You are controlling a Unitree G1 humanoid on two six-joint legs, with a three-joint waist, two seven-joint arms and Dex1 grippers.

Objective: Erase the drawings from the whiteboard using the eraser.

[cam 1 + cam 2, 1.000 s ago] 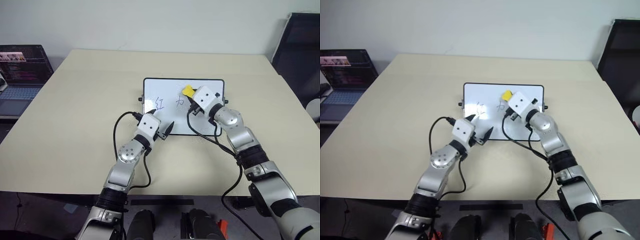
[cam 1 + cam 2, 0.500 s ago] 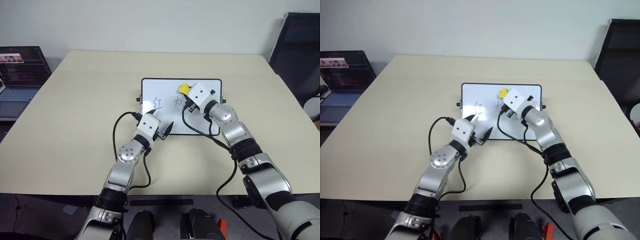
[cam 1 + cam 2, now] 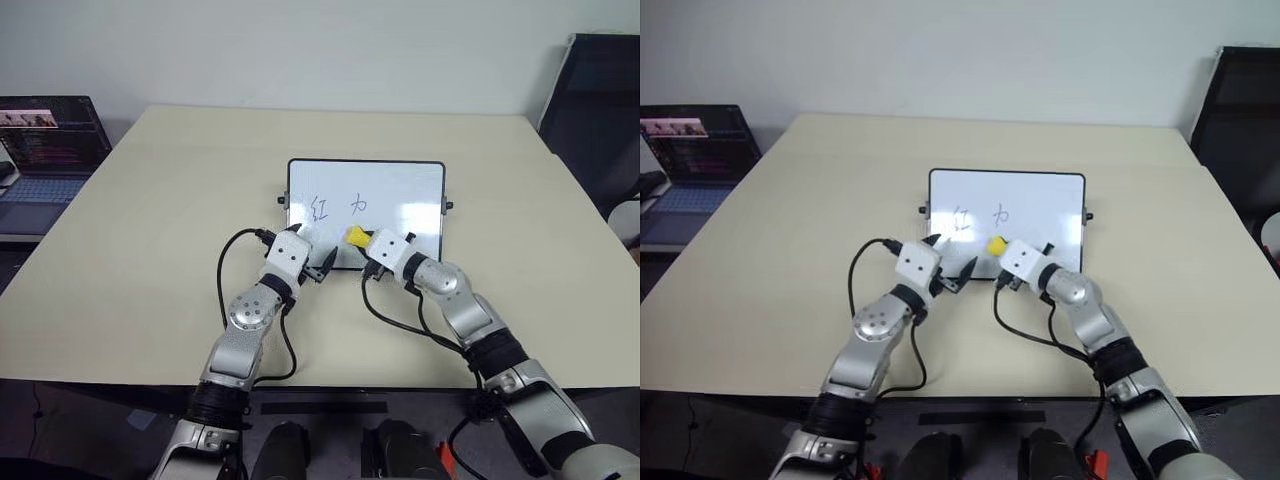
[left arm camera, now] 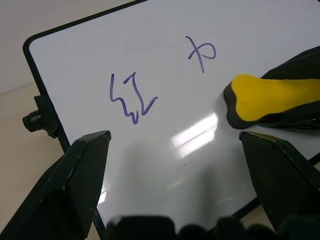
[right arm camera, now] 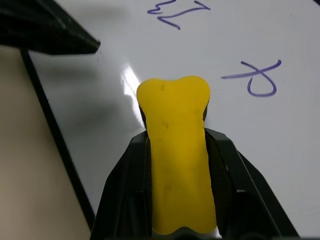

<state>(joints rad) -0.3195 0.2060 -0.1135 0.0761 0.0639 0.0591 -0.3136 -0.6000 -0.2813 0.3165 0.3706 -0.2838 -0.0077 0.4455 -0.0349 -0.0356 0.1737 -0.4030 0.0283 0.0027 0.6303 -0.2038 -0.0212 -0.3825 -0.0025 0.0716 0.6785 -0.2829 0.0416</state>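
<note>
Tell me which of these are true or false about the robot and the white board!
1. The right tool grips the small yellow eraser block. True.
2. The glossy white board with a thin black frame is wiped clean. False: blue handwritten marks remain on it.
3. The left tool is open and empty. True.
4. The eraser is covering the marks. False: it sits nearer the board's front edge, apart from them.
5. An open laptop stands on the beige table. False: it sits beside it.

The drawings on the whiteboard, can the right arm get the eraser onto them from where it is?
Probably yes. The right end effector grips the eraser over the whiteboard, and only bare board lies between it and the drawings.
</note>
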